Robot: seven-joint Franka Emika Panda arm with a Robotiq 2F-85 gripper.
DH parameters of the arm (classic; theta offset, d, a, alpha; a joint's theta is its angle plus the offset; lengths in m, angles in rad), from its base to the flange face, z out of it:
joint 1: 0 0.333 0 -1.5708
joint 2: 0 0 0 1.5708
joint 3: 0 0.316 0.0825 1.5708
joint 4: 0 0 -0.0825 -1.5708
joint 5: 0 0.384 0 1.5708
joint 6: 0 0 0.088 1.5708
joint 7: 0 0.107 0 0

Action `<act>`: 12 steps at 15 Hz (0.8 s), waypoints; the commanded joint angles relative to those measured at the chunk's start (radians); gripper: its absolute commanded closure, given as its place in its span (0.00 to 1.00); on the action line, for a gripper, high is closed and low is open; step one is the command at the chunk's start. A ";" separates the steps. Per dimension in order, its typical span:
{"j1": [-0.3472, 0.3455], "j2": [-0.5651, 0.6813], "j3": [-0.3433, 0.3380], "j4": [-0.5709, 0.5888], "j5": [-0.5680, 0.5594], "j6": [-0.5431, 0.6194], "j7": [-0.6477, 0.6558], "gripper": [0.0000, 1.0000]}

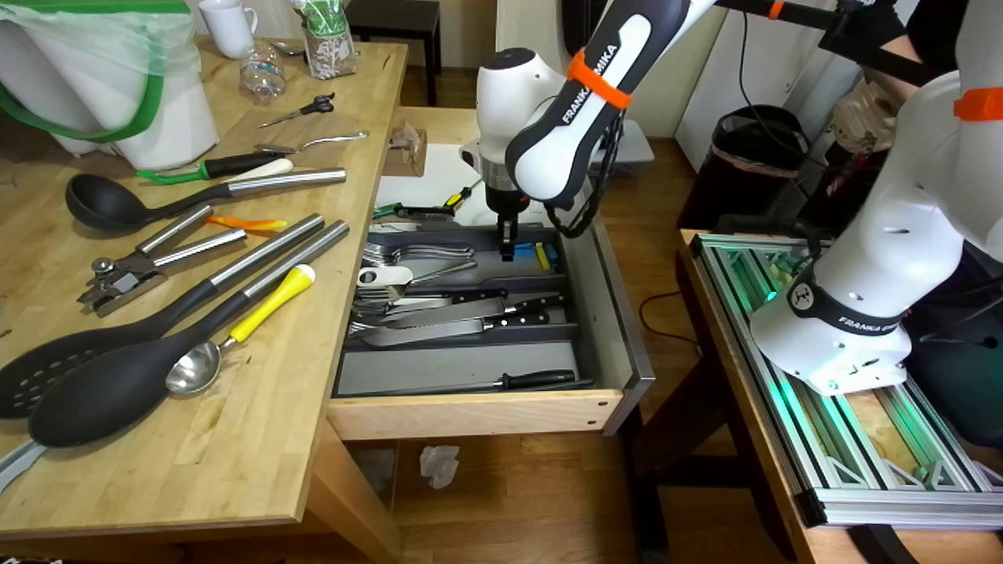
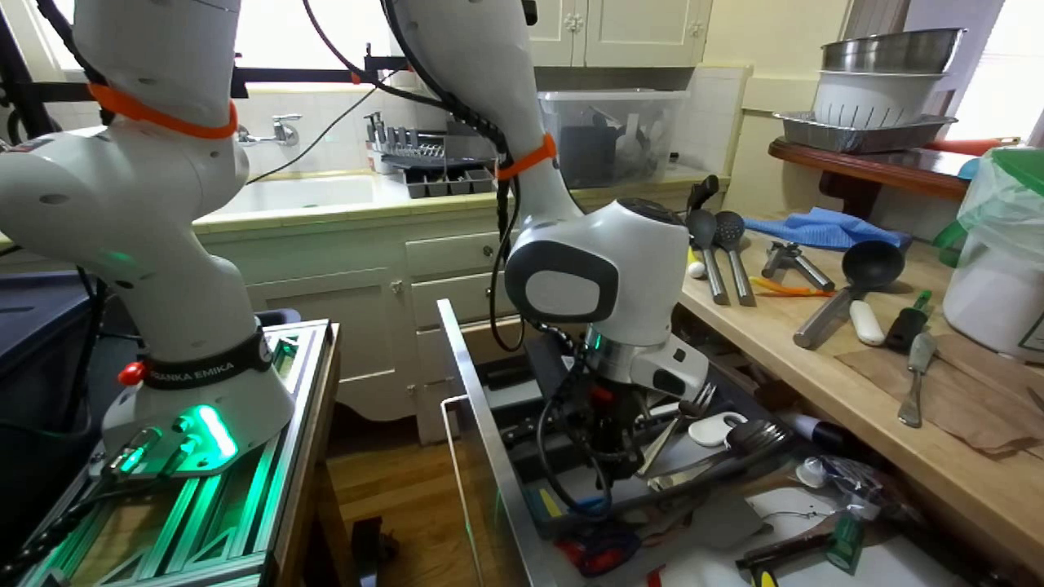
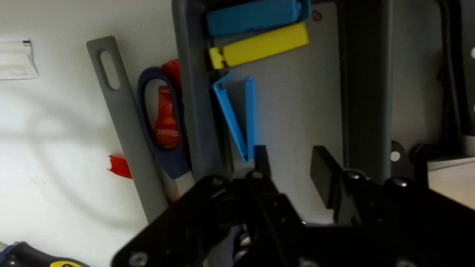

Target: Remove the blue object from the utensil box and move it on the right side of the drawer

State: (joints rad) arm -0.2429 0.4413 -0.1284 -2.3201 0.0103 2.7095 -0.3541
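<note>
In the wrist view, a thin blue clip (image 3: 250, 111), spread in a V, lies in an end compartment of the dark grey utensil box (image 3: 196, 111). A yellow clip (image 3: 265, 45) and a thicker blue clip (image 3: 252, 16) lie beyond it. My gripper (image 3: 290, 154) is open, with nothing between its fingers; its left finger overlaps the V clip's lower tip in this view. Whether they touch, I cannot tell. In an exterior view the gripper (image 1: 508, 252) points down into the box (image 1: 462, 364), beside the blue and yellow clips (image 1: 542, 256). The drawer (image 1: 486, 417) is pulled out.
Knives (image 1: 470, 321) and forks (image 1: 415, 252) fill neighbouring compartments. Scissors (image 3: 174, 159) and a flat grey handle (image 3: 130, 129) lie in the drawer beside the box. The compartment walls and the drawer's metal rail (image 2: 481, 432) stand close round the gripper. Utensils lie on the countertop (image 1: 235, 423).
</note>
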 commanded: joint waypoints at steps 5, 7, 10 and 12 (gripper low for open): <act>0.015 0.039 -0.051 0.017 -0.118 0.054 0.056 0.58; 0.021 0.041 -0.062 0.019 -0.145 0.048 0.070 0.58; 0.025 0.048 -0.065 0.021 -0.167 0.036 0.085 0.62; 0.018 0.052 -0.058 0.021 -0.165 0.032 0.082 0.62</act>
State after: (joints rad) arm -0.2298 0.4707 -0.1719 -2.3085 -0.1255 2.7458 -0.2993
